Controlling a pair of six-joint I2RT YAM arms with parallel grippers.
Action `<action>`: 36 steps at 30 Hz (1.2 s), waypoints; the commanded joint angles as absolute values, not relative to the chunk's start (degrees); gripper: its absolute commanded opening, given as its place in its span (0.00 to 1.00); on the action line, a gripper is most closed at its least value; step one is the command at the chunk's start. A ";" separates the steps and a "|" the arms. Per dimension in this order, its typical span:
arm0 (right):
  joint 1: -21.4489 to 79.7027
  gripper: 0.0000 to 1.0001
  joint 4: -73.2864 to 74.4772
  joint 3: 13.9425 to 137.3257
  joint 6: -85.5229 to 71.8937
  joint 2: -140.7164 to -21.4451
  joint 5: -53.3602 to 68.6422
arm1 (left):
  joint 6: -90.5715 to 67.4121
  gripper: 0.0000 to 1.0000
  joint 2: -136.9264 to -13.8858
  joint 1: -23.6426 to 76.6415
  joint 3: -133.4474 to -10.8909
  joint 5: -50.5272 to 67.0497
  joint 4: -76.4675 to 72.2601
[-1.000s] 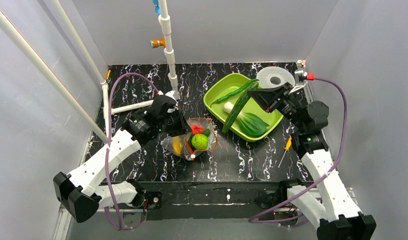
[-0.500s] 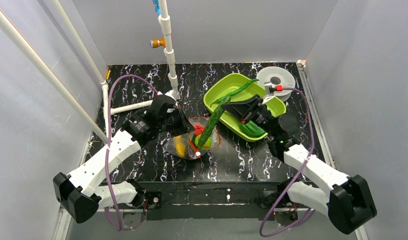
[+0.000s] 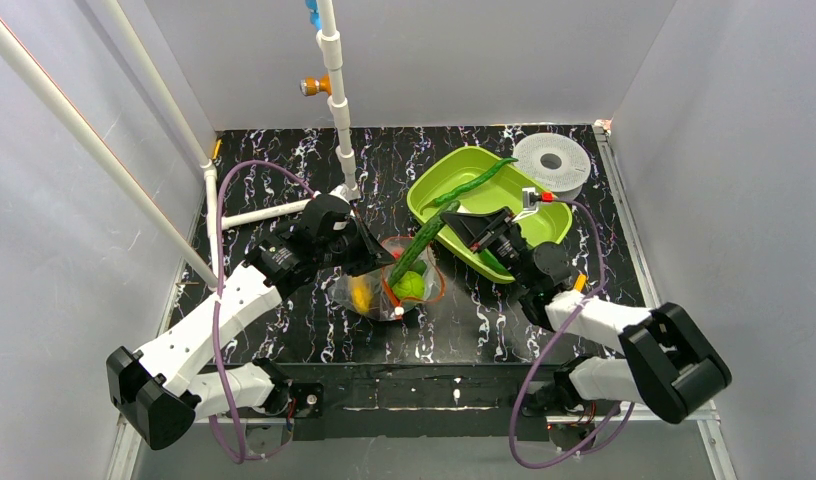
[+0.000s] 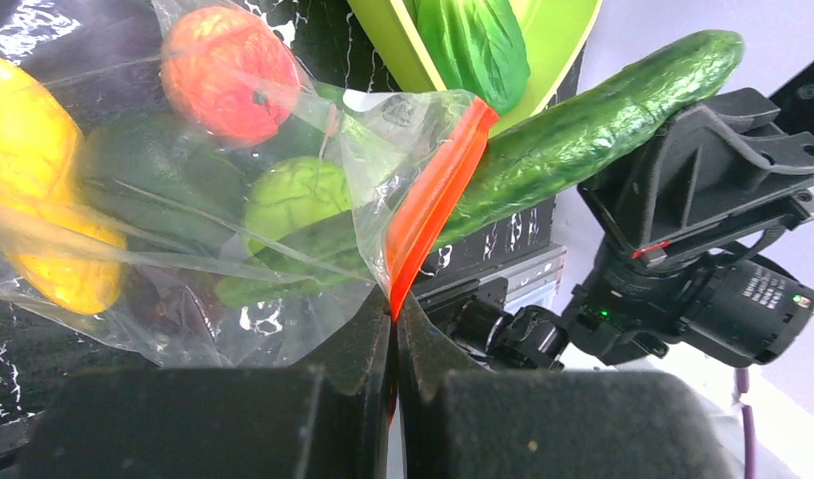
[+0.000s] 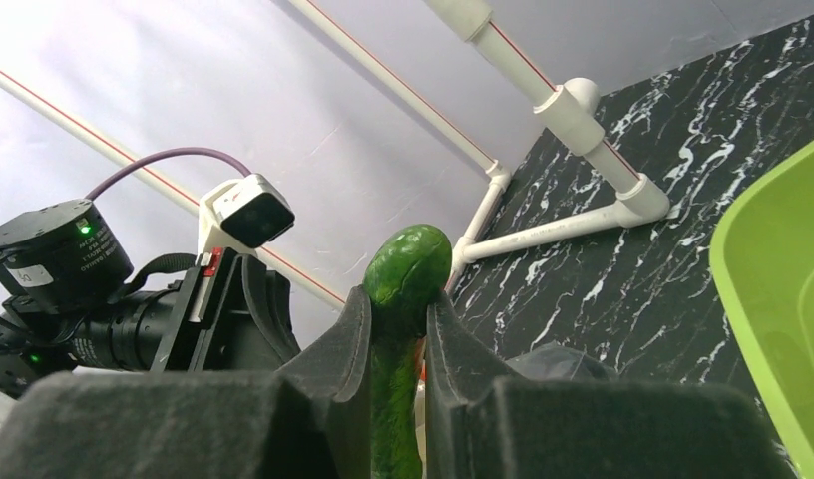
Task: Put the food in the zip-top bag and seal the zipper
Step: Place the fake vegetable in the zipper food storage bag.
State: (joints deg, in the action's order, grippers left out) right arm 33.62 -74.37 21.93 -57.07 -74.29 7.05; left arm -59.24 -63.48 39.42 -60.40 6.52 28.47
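Your right fingers (image 5: 348, 344) have carried the cucumber (image 3: 420, 248) further left, pinching its upper end, long axis slanting tip-first into the zip-top bag (image 4: 184, 249) whose zipper (image 4: 433, 200) your left fingers (image 4: 358, 344) pinch.

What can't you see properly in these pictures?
- Tip of the cucumber: left wrist view, hidden behind the zipper and crinkly bag.
- Lower part of the cucumber: right wrist view, hidden between the fingers of the right end effector.
- The bok choy: left wrist view, cut off by the top edge.
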 commanded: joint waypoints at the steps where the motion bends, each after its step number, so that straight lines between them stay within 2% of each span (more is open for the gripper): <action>1: 36.04 0.02 -89.36 21.48 -60.11 -78.35 4.34 | -60.77 0.00 -61.62 39.07 -60.21 6.75 26.98; 12: 43.18 0.20 -92.03 19.45 -56.44 -85.18 1.87 | -62.76 0.00 -62.02 39.05 -59.69 7.53 25.25; 18: 44.51 0.35 -92.01 19.92 -52.21 -89.14 8.06 | -62.66 0.00 -61.98 39.03 -59.54 7.76 25.15; 22: 44.55 0.40 -89.26 18.39 -51.02 -86.81 12.26 | -61.96 0.00 -61.90 39.04 -59.85 7.65 25.70; 28: 45.89 0.49 -54.00 22.26 -40.51 -73.91 20.58 | -61.05 0.00 -61.69 39.05 -59.33 7.42 26.13; 31: 46.07 0.59 -38.56 23.97 -35.78 -67.89 20.82 | -60.42 0.00 -61.76 39.08 -59.25 7.43 26.50; 33: 46.06 0.73 -22.23 27.42 -32.69 -63.43 18.93 | -60.03 0.00 -61.71 39.03 -59.20 7.40 26.85; 36: 45.51 0.81 -8.87 32.47 -32.49 -60.35 15.87 | -59.70 0.00 -61.74 39.03 -59.09 7.78 26.89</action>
State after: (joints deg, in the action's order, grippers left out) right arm 45.98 -37.93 23.97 -38.13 -65.73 18.52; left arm -61.12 -63.42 39.42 -59.59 7.09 26.27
